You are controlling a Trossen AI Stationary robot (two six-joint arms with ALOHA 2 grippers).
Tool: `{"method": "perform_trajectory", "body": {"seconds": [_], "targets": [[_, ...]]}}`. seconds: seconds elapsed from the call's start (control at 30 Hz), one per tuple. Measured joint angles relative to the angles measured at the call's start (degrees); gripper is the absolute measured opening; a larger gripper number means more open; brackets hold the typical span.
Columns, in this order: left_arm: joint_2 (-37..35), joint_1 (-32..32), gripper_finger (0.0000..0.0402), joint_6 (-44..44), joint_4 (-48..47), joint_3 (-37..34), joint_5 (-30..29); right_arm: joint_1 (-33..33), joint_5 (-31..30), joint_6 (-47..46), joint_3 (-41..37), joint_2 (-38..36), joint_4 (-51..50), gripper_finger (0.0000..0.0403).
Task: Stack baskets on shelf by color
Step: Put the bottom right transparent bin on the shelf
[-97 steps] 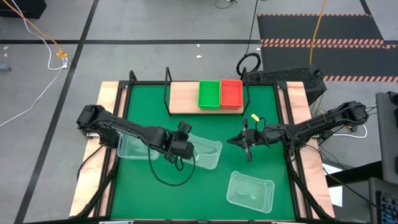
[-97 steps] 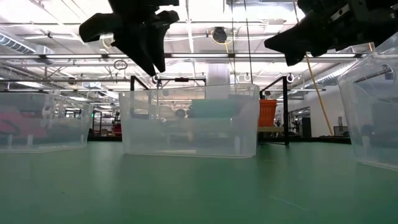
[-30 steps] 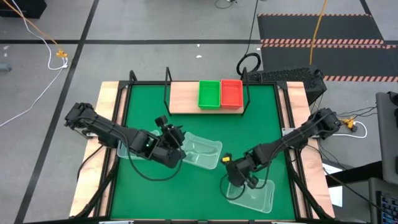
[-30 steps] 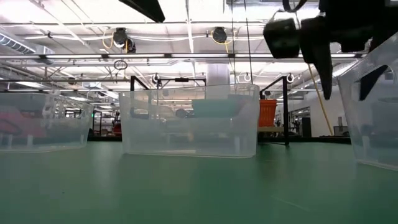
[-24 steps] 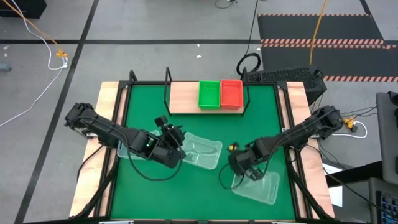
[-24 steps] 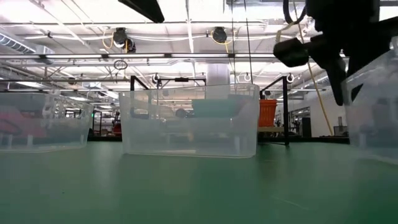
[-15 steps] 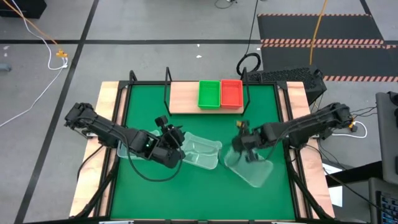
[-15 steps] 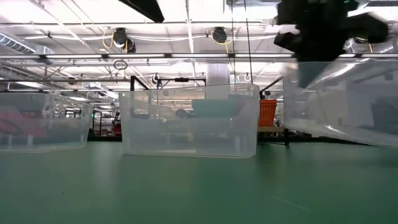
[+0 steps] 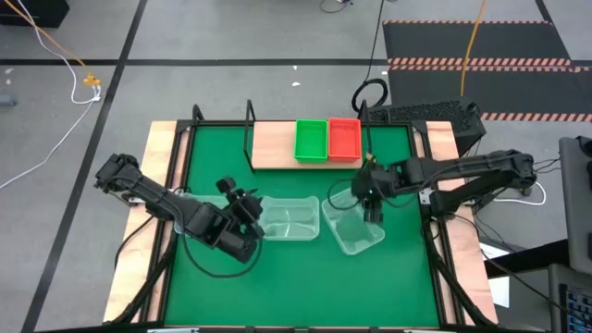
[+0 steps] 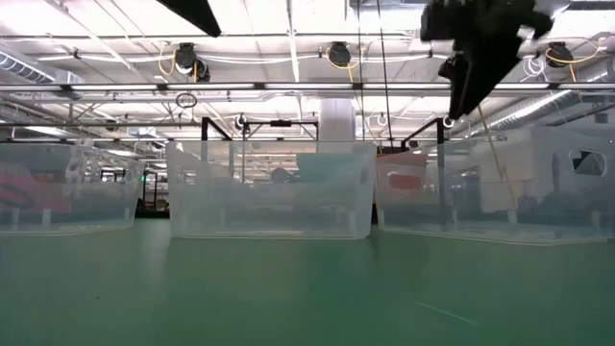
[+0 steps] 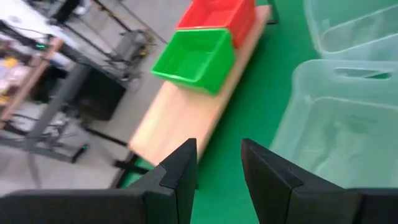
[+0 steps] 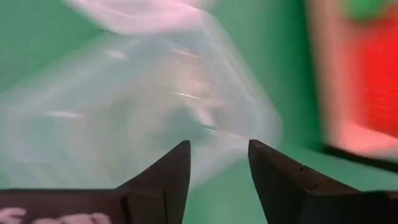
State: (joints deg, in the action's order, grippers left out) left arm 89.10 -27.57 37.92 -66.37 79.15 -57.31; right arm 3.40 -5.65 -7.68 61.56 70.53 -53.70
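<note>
A green basket and a red basket stand side by side at the right end of the shelf. Three clear baskets rest upright on the green mat: one at the left, one in the middle and one to its right. My right gripper hangs open above the far right corner of the right clear basket, clear of its rim in the low view. My left gripper is open, raised above the middle basket's left end.
The shelf's left half is bare wood. The shelf's black rod frame rises at its ends. Pale wooden borders run along both sides of the mat. Open mat lies toward the near edge.
My right gripper lifted the right clear basket, tilted, from the near right of the mat. It carried the basket toward the far edge, set it level beside the middle basket, let go and rose. The middle basket has turned squarer and slid slightly left. My left gripper drew back a little.
</note>
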Motion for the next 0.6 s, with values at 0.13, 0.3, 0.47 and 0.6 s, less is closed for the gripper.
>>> {"method": "perform_trajectory", "body": {"seconds": [0.13, 0.3, 0.47, 0.6], "targets": [[0.0, 0.29, 0.0129, 4.12, -5.27, 0.0, -4.39, 5.75, 5.72, -3.79, -1.23, 0.02, 5.52, 0.0161], [0.0, 2.25, 0.0129, 8.32, -8.3, -0.02, -5.63, 13.91, 5.55, -7.22, -4.96, 0.09, 5.87, 0.0154], [0.0, 3.87, 0.0129, 8.77, -8.85, -0.02, -5.65, 22.72, 1.88, -10.2, -7.48, 0.53, 7.74, 0.0151], [0.0, 5.23, 0.0129, 7.88, -8.83, -0.02, -5.67, 27.97, -3.76, -9.27, -7.61, 1.57, 7.38, 0.0151]]}}
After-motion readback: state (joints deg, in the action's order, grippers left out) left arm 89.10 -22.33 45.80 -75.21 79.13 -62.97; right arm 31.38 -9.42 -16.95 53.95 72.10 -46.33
